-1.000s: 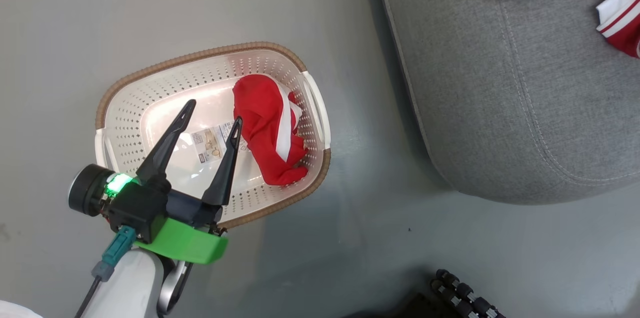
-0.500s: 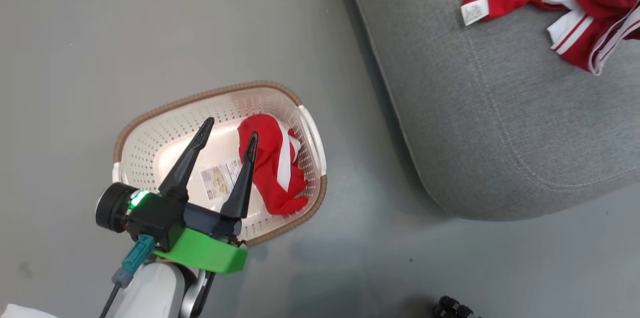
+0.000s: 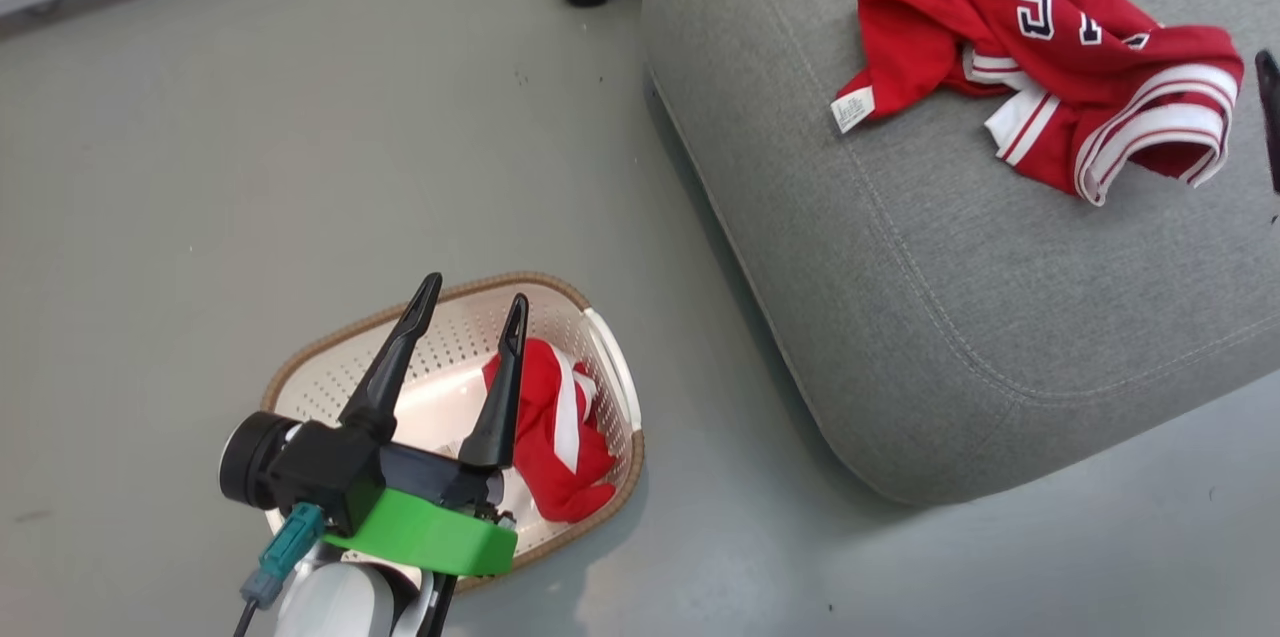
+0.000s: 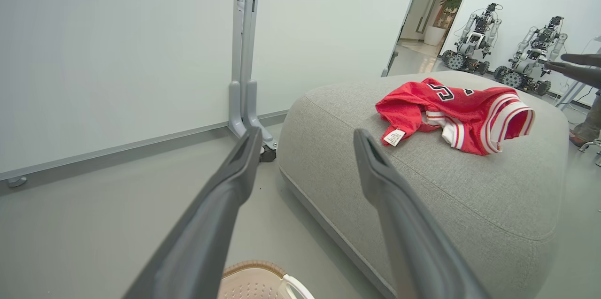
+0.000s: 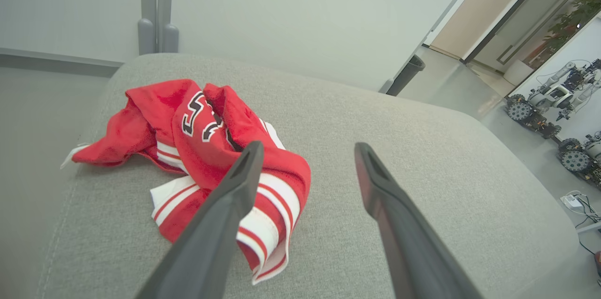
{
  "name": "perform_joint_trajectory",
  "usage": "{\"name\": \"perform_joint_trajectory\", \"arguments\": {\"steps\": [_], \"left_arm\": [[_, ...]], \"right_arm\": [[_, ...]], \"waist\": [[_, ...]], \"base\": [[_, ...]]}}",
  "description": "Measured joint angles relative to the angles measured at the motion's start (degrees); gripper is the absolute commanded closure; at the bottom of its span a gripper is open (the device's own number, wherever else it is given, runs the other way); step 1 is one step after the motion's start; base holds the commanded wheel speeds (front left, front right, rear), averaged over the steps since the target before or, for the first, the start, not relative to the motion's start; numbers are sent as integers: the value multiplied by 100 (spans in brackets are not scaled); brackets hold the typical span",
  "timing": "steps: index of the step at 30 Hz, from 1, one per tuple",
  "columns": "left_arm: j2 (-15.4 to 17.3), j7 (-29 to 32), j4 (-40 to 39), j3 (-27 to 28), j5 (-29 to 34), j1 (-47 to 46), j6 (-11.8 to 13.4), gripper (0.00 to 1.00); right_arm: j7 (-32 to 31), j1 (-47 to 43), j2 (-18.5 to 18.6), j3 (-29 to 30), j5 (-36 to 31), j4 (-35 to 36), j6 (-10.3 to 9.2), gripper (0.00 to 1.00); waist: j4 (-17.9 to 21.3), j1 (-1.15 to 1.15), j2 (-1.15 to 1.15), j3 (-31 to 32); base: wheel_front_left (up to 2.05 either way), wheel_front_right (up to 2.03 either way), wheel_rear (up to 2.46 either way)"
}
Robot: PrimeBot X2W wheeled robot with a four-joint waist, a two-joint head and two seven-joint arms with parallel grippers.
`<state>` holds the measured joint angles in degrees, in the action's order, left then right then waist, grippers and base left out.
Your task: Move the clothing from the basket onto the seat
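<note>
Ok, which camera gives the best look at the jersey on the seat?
Head view: the jersey lies whole and unblocked, numerals and tag visible. The left wrist view shows it whole too, but smaller and side-on. The right wrist view is closest, but the right gripper covers part.

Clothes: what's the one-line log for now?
numbered shirt on sofa | other red garment in basket | left gripper open | right gripper open

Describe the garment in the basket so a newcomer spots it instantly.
Left of the big grey seat, a cream perforated basket sits on the floor. The red garment lies bunched against its seat-side wall. Unlike the numbered jersey on the seat, it shows one white stripe, no numerals.
</note>
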<state>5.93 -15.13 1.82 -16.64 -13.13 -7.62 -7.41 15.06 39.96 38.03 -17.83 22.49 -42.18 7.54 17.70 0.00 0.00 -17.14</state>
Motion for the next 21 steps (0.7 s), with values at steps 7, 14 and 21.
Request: {"name": "perform_joint_trajectory", "arguments": {"steps": [7,14,21], "left_arm": [[-143,-1,-12,216,2,273,-1,0],[-246,0,-67,405,16,511,0,0],[-277,0,-118,450,69,657,-1,0]], "right_arm": [[0,-422,-30,426,-23,1190,0,0],[0,-1184,-415,1292,-293,2670,-1,0],[0,-1969,-985,1780,-398,3962,0,0]], "waist": [[53,0,0,521],[-13,0,0,1034],[-339,0,0,1318]], "base": [[0,0,0],[0,0,0],[0,0,0]]}}
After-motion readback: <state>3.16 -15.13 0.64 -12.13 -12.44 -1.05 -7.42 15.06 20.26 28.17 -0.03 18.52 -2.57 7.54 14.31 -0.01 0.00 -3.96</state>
